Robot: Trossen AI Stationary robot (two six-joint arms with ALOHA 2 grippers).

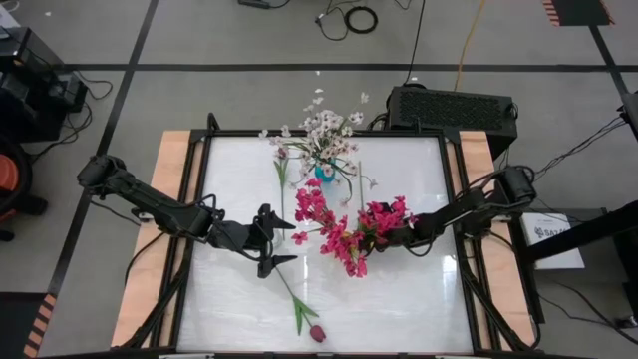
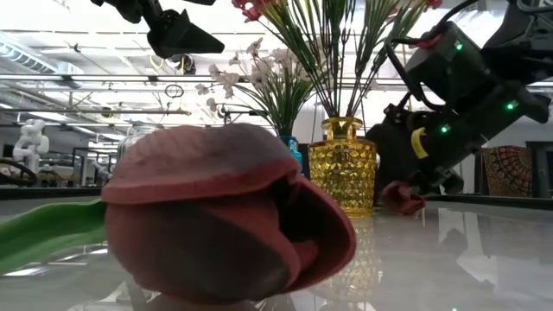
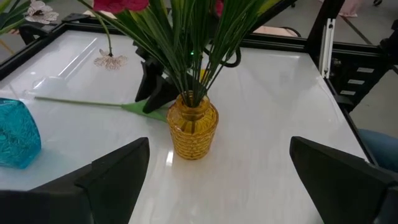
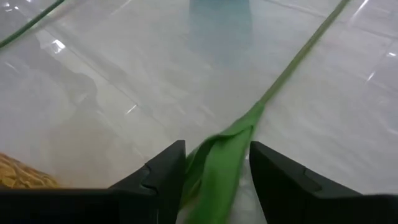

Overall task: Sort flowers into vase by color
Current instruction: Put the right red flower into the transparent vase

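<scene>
1. The left gripper (image 1: 276,242) hovers above the table (image 1: 399,309) at the 9 o'clock side of centre; its jaws stand wide apart and hold nothing; it faces the yellow vase (image 3: 191,132), probably waiting.
2. A maroon tulip (image 1: 316,333) lies unsorted at 6 o'clock; its stem runs up toward centre.
3. The blue vase (image 1: 324,172) at 12 o'clock holds the white-pink blossoms (image 1: 327,130); the yellow vase holds the magenta blooms (image 1: 339,235); colours are thus kept apart.
4. The right gripper (image 4: 214,177) sits low, at 3 o'clock from the yellow vase; its jaws are partly apart around a green stem (image 4: 249,121) lying on the table; whether they grip it cannot be told.
</scene>
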